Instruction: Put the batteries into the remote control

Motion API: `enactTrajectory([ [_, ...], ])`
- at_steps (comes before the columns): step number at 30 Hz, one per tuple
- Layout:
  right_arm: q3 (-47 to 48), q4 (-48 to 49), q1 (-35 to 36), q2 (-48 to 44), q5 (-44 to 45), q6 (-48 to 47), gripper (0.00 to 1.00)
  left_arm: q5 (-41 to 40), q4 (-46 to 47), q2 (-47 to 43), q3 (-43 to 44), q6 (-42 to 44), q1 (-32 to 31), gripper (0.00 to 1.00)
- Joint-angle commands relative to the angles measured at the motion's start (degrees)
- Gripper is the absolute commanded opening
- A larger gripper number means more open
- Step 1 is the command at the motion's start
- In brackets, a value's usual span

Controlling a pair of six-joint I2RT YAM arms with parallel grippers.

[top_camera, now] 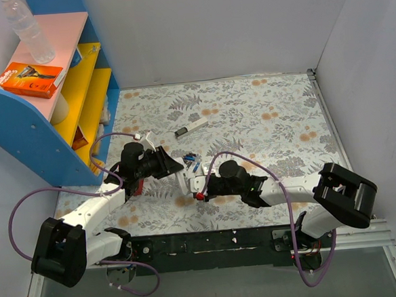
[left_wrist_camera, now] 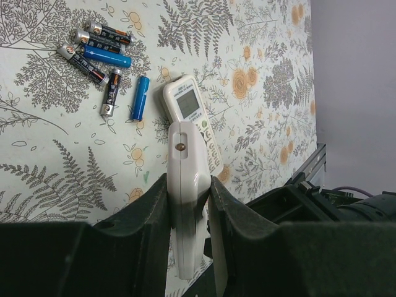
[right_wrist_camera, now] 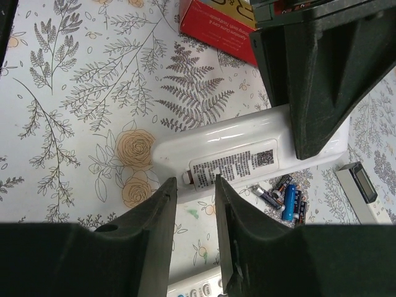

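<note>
My left gripper (left_wrist_camera: pixel 189 185) is shut on a white remote (left_wrist_camera: pixel 184 161) and holds it edge-on above the table. In the right wrist view this remote (right_wrist_camera: pixel 247 145) shows its back with a printed label. My right gripper (right_wrist_camera: pixel 193 184) is open by a narrow gap, its tips just in front of the label's near end. It holds nothing. Several blue and black batteries (left_wrist_camera: pixel 105 55) lie loose on the table, and they also show in the right wrist view (right_wrist_camera: pixel 286 198) and the top view (top_camera: pixel 193 161). In the top view both grippers, left (top_camera: pixel 175 165) and right (top_camera: pixel 199 186), meet at the table's middle front.
A second white remote with a display (left_wrist_camera: pixel 189 111) lies flat on the floral table beside the batteries. A white bar with a black end (top_camera: pixel 191 127) lies further back. A red box (right_wrist_camera: pixel 216 25) sits beyond the held remote. A blue and yellow shelf (top_camera: pixel 20 127) stands at the left.
</note>
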Motion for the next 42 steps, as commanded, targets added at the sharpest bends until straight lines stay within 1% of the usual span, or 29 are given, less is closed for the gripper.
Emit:
enactTrajectory([
  [1, 3.1, 1.2, 0.1, 0.3, 0.6, 0.5, 0.37, 4.5, 0.7, -0.9, 1.6, -1.1, -0.3, 0.00],
  [10, 3.8, -0.4, 0.1, 1.0, -1.0, 0.9, 0.37, 3.4, 0.9, -1.4, 1.3, -2.2, -0.3, 0.00],
  [16, 2.9, -1.5, 0.2, 1.6, -1.0, 0.9, 0.43, 2.8, 3.3, -2.5, -0.3, -5.6, -0.2, 0.00],
  [19, 2.0, -2.1, 0.2, 1.4, -1.0, 0.8, 0.46, 4.0, 5.4, -2.2, -1.0, -7.6, 0.0, 0.00],
  [25, 1.3, -1.2, 0.2, 2.5, 0.6, 0.2, 0.46, 8.0, 9.6, -1.4, -1.9, -10.3, 0.1, 0.00],
  [27, 1.1, 0.9, 0.4, 3.3, 1.6, -0.1, 0.45, 8.8, 10.0, -1.4, -1.7, -10.8, 0.1, 0.00],
  [28, 0.5, 2.3, 0.5, 3.6, 3.4, -0.1, 0.44, 9.3, 10.2, -1.3, -1.7, -11.3, 0.0, 0.00],
  [30, -0.6, 8.2, 0.8, 4.3, 5.5, -0.4, 0.40, 11.1, 10.9, -0.8, -1.7, -11.7, -0.2, 0.00],
  [32, -2.4, 12.2, 1.1, 4.8, 10.2, -0.7, 0.34, 11.7, 11.2, -0.4, -1.9, -12.4, -0.9, 0.00],
  [33, -3.1, 17.2, 1.1, 5.4, 11.3, -0.8, 0.33, 11.9, 11.3, 0.1, -1.9, -12.5, -1.1, 0.00],
  [34, -3.7, 18.8, 1.2, 5.6, 13.4, -1.0, 0.32, 11.9, 11.4, 0.3, -2.3, -12.7, -1.5, 0.00],
  [36, -4.9, 22.7, 1.4, 6.1, 14.6, -1.5, 0.29, 11.9, 11.6, 1.1, -2.6, -13.0, -1.7, 0.00],
  [42, -5.4, 27.3, 2.6, 6.9, 20.3, -5.2, 0.29, 12.6, 11.0, 3.5, -3.1, -12.1, -2.1, 0.00],
])
